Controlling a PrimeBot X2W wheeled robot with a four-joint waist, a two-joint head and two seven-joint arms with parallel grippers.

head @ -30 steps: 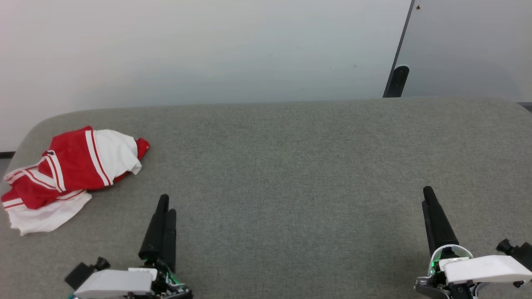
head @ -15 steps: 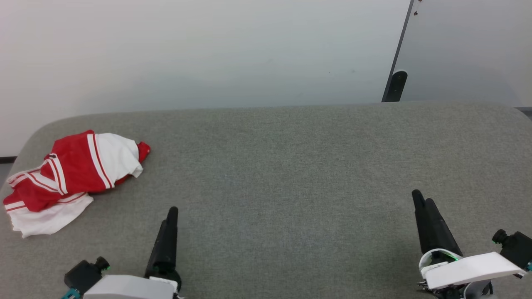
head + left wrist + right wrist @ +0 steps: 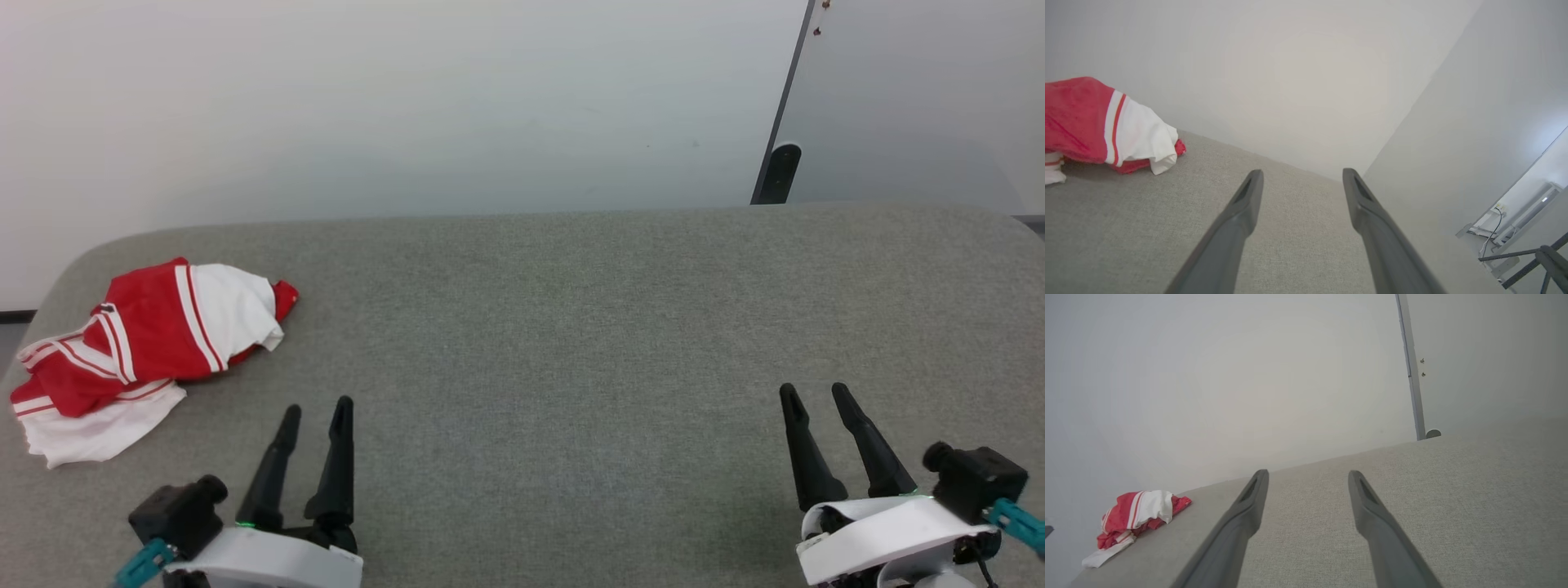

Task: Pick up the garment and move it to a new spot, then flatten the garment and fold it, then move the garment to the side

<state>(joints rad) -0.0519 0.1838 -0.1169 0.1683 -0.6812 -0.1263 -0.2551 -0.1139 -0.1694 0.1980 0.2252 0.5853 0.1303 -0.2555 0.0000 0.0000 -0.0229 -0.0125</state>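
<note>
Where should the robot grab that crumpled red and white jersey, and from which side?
Probably the raised striped fold where the garment bunches highest, reached from above on its table-centre side by the open left gripper, the nearer one. The white edge lies flat on the grey surface, harder to pinch.

A grey fabric-covered tabletop [image 3: 555, 327] with rounded far corners spans the scene. Behind it rises a plain white wall [image 3: 408, 98]. At the far right, a thin dark strip [image 3: 788, 82] slants down the wall to a dark round-topped stub [image 3: 780, 167] at the tabletop's far edge, with a pale grey panel [image 3: 922, 98] to its right.
</note>
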